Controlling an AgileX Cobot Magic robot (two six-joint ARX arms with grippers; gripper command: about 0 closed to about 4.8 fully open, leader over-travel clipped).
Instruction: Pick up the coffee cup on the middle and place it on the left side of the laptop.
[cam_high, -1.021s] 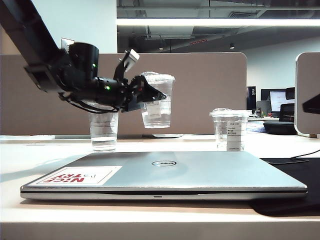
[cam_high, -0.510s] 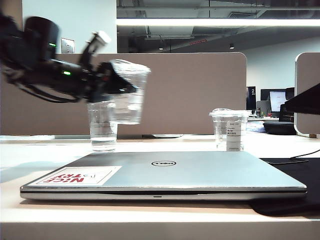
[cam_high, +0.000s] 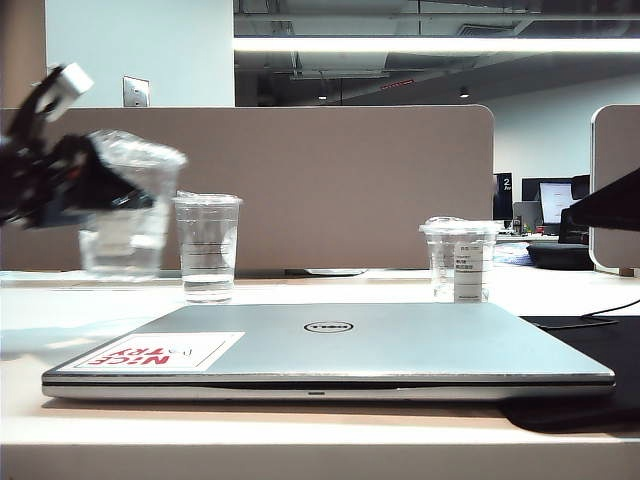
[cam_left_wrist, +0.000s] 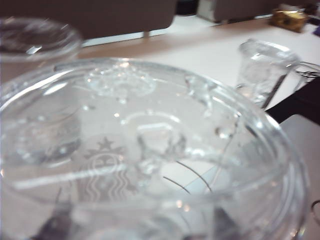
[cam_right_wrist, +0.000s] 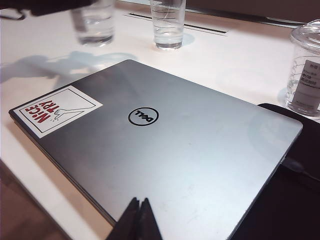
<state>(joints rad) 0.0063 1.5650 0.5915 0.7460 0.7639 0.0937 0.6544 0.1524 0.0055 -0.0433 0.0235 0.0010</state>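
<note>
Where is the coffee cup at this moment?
In the exterior view the coffee cup is at the far left, held above the table by the left tool, just left of the narrower clear cup behind the laptop.

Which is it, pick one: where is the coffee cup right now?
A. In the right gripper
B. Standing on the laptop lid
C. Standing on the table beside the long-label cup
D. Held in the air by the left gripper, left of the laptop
D: the left gripper holds the coffee cup off the table, left of the laptop; the right gripper hangs shut and empty over the lid.
</note>
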